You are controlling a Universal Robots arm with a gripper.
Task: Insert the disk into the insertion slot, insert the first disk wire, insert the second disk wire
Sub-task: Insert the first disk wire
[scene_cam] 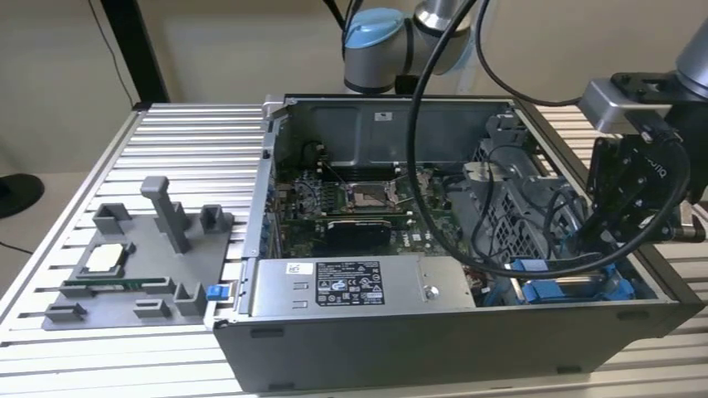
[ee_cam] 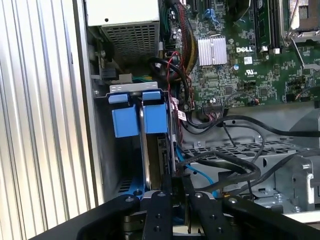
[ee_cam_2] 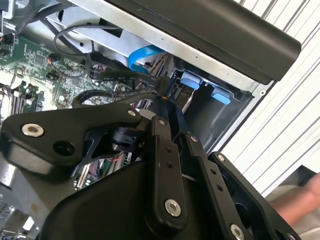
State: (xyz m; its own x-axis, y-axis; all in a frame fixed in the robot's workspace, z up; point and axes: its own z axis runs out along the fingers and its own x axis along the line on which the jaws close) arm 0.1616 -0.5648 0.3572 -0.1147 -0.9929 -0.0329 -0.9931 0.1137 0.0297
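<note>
Where one disk (ee_cam: 152, 119) sits in one slot (ee_cam: 101, 145) — the pincer (ee_cam_2: 166, 100) clamps one black wire (ee_cam_2: 122, 76).

Exterior view: high, off the desk (scene_cam: 166, 133), tilted down into the open computer case (scene_cam: 443, 332), mid range; arm (scene_cam: 695, 58) at 2 o'clock. First wrist view: close, looks straight down past the tool (ee_cam: 175, 177) onto the insertion slot (ee_cam: 107, 165) and motherboard (ee_cam: 240, 65). Second wrist view: closer, oblique along the tool. All three share the insertion slot corner, at 4 o'clock in the exterior view.
</note>
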